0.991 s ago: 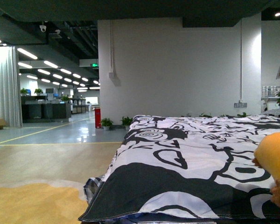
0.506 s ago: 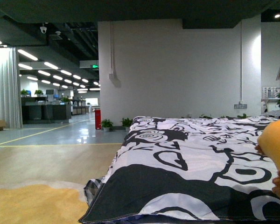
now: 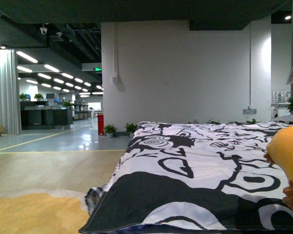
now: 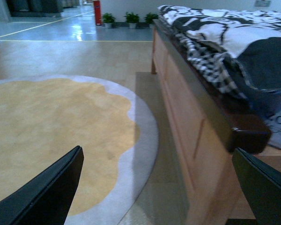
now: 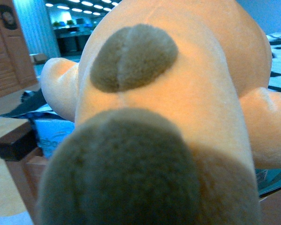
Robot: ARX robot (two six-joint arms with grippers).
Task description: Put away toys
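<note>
At the front frame's right edge, plush toy [image 3: 287,155] is held by the right claw in front of the patterned bed [image 3: 195,161]. Left wrist: left claw [image 4: 155,157] spread wide, empty, above rug [image 4: 51,126]. Right wrist: plush toy [image 5: 196,93] fills frame; right claw unseen, but holding the toy. Risk: soft round body slips from a pinch and tumbles down. Brown feet [image 5: 117,173] face lens, long axis running away.
</note>
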